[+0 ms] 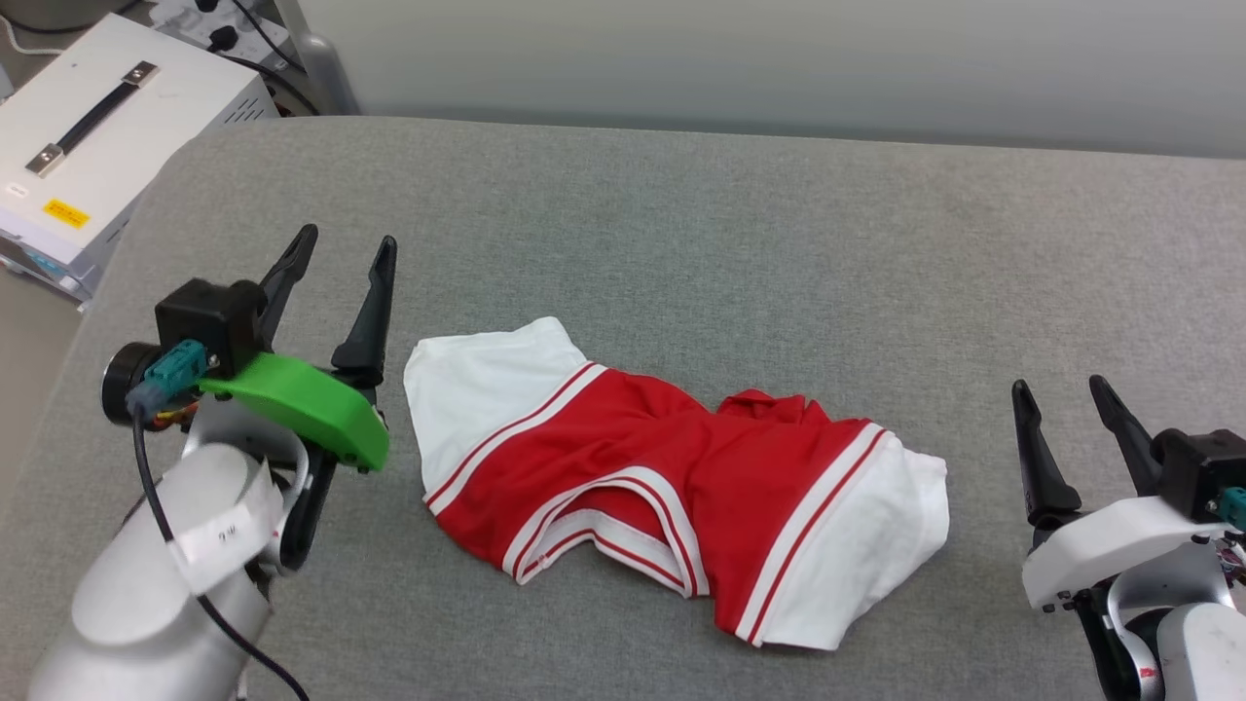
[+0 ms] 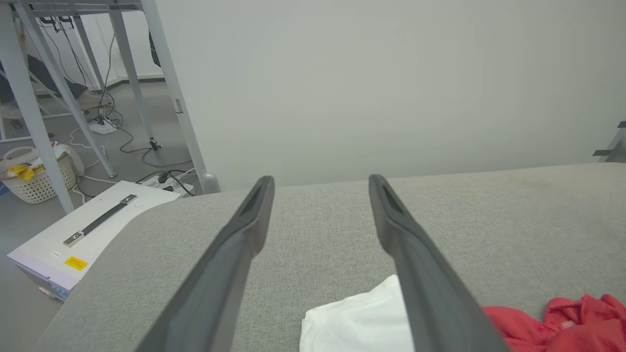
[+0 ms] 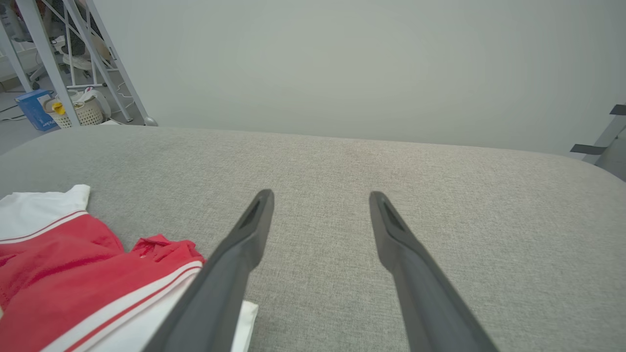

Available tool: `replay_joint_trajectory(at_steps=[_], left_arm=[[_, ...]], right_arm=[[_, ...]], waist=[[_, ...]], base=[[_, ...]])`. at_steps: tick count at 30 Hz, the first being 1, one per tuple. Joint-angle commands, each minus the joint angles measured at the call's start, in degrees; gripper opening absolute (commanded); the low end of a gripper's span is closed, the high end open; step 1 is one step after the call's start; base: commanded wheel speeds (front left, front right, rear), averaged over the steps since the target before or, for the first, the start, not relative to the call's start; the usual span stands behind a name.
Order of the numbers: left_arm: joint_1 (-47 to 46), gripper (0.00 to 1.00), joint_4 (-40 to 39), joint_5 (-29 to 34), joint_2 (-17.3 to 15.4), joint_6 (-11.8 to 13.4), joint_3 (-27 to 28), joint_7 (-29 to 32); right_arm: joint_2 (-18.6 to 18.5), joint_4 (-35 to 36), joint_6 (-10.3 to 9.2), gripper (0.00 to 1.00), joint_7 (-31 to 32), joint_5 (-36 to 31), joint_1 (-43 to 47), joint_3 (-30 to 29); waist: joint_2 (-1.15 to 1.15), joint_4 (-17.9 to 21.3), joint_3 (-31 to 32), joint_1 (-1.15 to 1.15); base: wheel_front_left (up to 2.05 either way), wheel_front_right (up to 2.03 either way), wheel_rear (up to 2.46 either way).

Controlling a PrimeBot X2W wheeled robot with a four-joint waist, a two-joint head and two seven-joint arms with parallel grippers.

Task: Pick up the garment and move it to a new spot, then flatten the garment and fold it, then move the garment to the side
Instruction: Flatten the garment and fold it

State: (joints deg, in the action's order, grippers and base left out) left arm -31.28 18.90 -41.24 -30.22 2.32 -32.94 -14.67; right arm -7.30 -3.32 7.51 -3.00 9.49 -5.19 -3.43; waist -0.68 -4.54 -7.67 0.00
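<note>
The garment (image 1: 672, 477), a red jersey T-shirt with white sleeves and striped trim, lies bunched on the grey padded table (image 1: 681, 224). My left gripper (image 1: 346, 243) hovers open just left of its white sleeve, holding nothing. The left wrist view looks between the spread fingers (image 2: 244, 234) at the white sleeve (image 2: 357, 322) and a bit of red cloth at the lower right. My right gripper (image 1: 1061, 389) stands open to the right of the garment, apart from it. In the right wrist view the garment (image 3: 73, 283) lies at the lower left beside the left finger.
A white box with a black handle (image 1: 88, 127) sits off the table's back left corner, with cables and a metal frame (image 2: 161, 88) behind it. A laundry basket (image 2: 34, 176) stands on the floor. A pale wall (image 1: 779, 58) runs behind the table.
</note>
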Motion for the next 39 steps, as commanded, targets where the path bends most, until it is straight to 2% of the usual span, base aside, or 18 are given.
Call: replay_joint_trajectory(at_steps=[1, 4, 6, 12, 15, 20, 24, 27, 32, 39], left_arm=[[4.69, 1.00, -3.73, 3.08, 1.14, 1.50, 2.51, -0.30], [13.12, 1.00, -12.34, 9.66, 3.91, 3.46, 8.38, -0.31], [18.21, 1.00, -16.63, 12.92, 6.34, 3.76, 11.58, -0.31], [27.81, 1.00, -20.13, 19.48, 12.23, 0.75, 16.81, -0.32], [28.71, 1.00, -19.62, 21.41, 14.47, -1.50, 18.93, -0.32], [28.39, 1.00, -18.63, 24.17, 17.15, -5.40, 22.30, -0.32], [27.66, 1.00, -18.32, 25.94, 19.05, -7.29, 24.20, -0.32], [27.11, 1.00, -17.94, 27.00, 20.28, -8.30, 24.81, -0.32], [26.03, 1.00, -17.37, 28.17, 21.87, -9.31, 25.29, -0.32], [24.98, 1.00, -17.16, 28.69, 22.51, -9.72, 26.26, -0.32]], right_arm=[[-0.18, 0.46, -0.02, 1.00, 0.25, 0.63, 1.24, 0.05], [-0.17, 1.00, -0.02, 1.00, 0.81, 1.14, 2.48, 0.24], [-0.20, 1.37, -0.02, 1.00, 1.22, 1.37, 3.28, 0.45], [-0.74, 2.47, -0.02, 1.00, 3.66, 2.32, 5.80, 2.04], [-1.46, 3.46, -0.02, 1.00, 6.61, 2.51, 7.07, 2.81], [-3.66, 6.33, -0.02, 1.00, 19.81, 5.11, 9.84, 5.32], [-4.32, 9.80, -0.02, 1.00, 30.76, 7.92, 11.00, 6.35], [-4.43, 11.11, -0.02, 1.00, 36.02, 8.32, 10.55, 6.18], [-3.97, 9.83, -0.02, 1.00, 40.61, 6.69, 8.17, 5.89], [-3.11, 5.35, -0.02, 1.00, 41.49, 5.09, 5.39, 6.58]], waist=[[0.68, -1.33, 1.58, 0.00], [0.68, -1.66, 2.33, 0.00], [0.68, -1.71, 2.71, 0.00], [0.68, -1.60, 3.31, 0.00], [0.68, -1.76, 2.90, 0.00], [0.68, -2.40, 2.08, 0.00], [0.68, -3.21, 0.98, 0.00], [0.68, -4.12, -0.04, 0.00], [0.68, -6.00, -1.96, 0.00], [0.68, -8.22, -4.01, 0.00]], base=[[0.00, 0.00, 0.00], [0.00, 0.00, 0.00], [0.00, 0.00, 0.00], [0.00, 0.00, 0.00], [0.00, 0.00, 0.00], [0.00, 0.00, 0.00], [0.00, 0.00, 0.00], [0.00, 0.00, 0.00], [0.00, 0.00, 0.00], [0.00, 0.00, 0.00]])
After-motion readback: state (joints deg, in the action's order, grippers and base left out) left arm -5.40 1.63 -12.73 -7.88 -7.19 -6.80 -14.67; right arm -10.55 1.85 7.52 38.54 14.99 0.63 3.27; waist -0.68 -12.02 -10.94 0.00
